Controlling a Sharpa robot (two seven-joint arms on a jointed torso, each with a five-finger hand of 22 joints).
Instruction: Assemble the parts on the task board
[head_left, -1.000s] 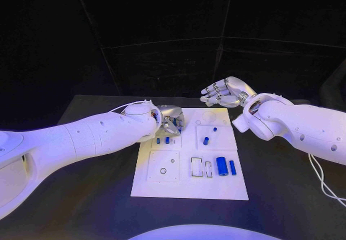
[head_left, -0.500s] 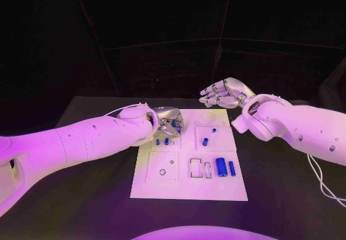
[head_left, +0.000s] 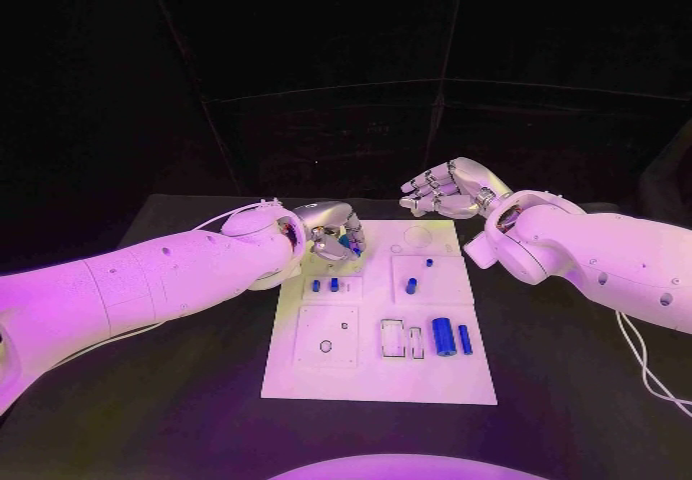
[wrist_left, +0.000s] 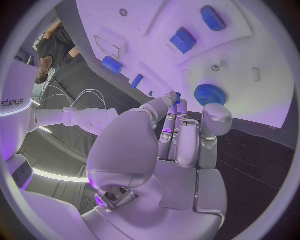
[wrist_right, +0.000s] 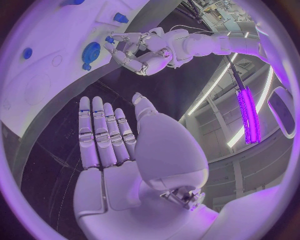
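The white task board (head_left: 378, 370) lies in the middle of the black table. My left hand (head_left: 332, 232) hovers over its far left corner and pinches a small blue peg (wrist_left: 177, 95) between thumb and fingertips. Just beyond those fingertips a blue gear (wrist_left: 209, 95) sits on the board. My right hand (head_left: 450, 188) hangs past the board's far edge with flat, spread fingers (wrist_right: 103, 132) and nothing in it. Two short blue pegs (head_left: 325, 285) stand near the left hand. A thick blue cylinder (head_left: 444, 335) and a thin one (head_left: 464, 337) lie at the board's right.
Two more blue parts (head_left: 411, 283) sit in the right middle panel of the board. Empty rectangular slots (head_left: 392, 335) and a panel with small holes (head_left: 327, 335) are nearer me. A white cable (head_left: 642, 365) runs over the table at the right.
My left hand has risen a little and drawn back toward the board's far left corner. The right hand has stayed where it was.
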